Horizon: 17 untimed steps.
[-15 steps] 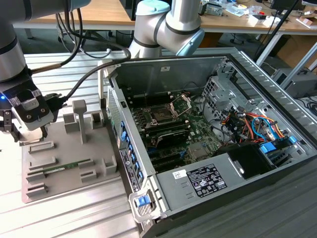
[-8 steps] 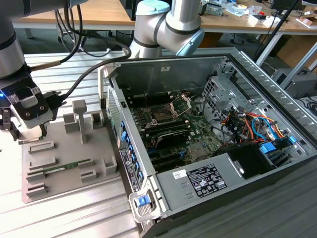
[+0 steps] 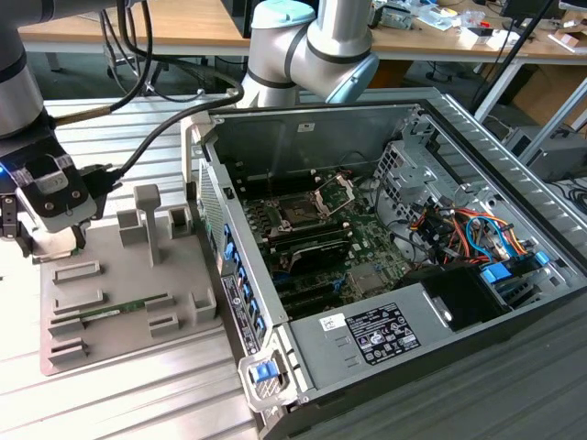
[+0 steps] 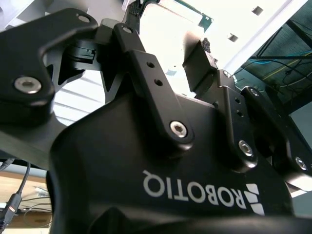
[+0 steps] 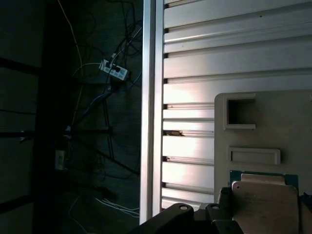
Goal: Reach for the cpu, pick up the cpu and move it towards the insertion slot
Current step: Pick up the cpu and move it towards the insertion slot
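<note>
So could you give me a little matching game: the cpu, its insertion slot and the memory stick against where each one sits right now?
Things:
1. cpu
2. insertion slot
3. memory stick

Places:
A. inside the open computer case
B. lying on the grey tray, apart from the gripper
C. right at the gripper

Pairs: 1-C, 2-A, 3-B.

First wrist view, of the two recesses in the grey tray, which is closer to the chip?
The long rectangular recess: it lies next to the cpu, while the deeper square recess sits beyond it, farther from the chip.
</note>
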Available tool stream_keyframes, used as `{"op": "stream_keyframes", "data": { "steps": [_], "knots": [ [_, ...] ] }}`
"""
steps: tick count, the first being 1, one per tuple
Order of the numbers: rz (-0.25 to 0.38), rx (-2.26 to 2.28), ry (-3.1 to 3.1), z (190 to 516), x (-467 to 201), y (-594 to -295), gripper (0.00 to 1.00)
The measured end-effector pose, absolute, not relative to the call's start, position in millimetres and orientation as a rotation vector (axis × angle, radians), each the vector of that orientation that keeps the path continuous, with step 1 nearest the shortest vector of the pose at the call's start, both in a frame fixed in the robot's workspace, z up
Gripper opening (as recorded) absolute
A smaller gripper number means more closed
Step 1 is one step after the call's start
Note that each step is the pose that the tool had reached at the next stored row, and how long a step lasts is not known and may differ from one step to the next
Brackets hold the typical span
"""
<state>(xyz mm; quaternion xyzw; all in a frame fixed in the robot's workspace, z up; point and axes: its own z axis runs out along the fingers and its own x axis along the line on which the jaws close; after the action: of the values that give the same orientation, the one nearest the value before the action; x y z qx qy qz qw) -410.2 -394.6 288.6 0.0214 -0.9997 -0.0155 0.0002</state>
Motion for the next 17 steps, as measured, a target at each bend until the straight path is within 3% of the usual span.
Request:
{"op": "stream_keyframes", "data": {
  "steps": [17],
  "knots": [
    [-0.049, 0.067, -3.14, 299.1, -410.1, -394.6, 0.55]
  ]
}}
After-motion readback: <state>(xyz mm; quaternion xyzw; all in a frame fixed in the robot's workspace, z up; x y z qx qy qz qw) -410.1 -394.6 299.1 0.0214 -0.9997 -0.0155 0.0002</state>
